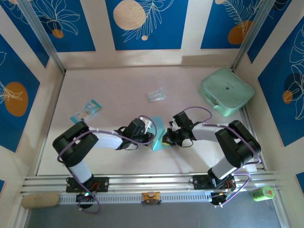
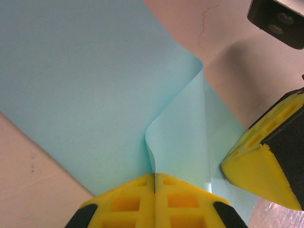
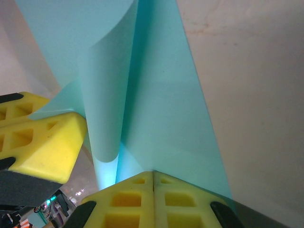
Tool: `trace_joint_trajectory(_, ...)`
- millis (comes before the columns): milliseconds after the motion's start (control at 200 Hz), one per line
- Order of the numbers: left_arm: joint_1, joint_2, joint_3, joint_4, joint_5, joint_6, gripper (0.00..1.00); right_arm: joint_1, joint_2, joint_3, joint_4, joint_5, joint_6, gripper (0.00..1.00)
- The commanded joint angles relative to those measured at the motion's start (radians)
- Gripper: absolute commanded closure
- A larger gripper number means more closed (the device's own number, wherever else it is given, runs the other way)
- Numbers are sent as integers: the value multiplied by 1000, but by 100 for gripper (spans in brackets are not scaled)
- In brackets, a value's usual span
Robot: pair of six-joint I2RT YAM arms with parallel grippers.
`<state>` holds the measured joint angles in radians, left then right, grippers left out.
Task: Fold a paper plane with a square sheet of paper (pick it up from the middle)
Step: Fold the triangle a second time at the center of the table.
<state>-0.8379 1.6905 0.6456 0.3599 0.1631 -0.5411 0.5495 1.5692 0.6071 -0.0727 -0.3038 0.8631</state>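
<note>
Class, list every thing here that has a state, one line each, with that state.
square sheet of paper, partly folded, flap curled up
left end effector, shut on the paper
right end effector, shut on the paper
mint-green case, closed
clear wrapper, crumpled
printed packet, lying flat

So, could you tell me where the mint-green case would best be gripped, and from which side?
Probably the near edge of the mint-green case, approached from the near side: it lies flat, looks too broad to span, and that edge lies nearest.
</note>
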Motion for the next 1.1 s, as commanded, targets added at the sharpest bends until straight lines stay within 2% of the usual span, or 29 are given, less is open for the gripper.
trace_joint_trajectory(0, 8, -9, -7, 20, -15, 21, 100, -5, 32, -15, -66, 25, -15, 99)
trace_joint_trajectory(250, 8, -9, -14, 33, -22, 9, 100, -8, 35, -19, -65, 25, -17, 99)
trace_joint_trajectory(380, 7, -5, 0, 30, 9, 17, 99, -8, 35, -18, -64, 24, -18, 99)
trace_joint_trajectory(1095, 8, -14, -7, 11, -32, 20, 99, -11, 32, -19, -64, 23, -17, 99)
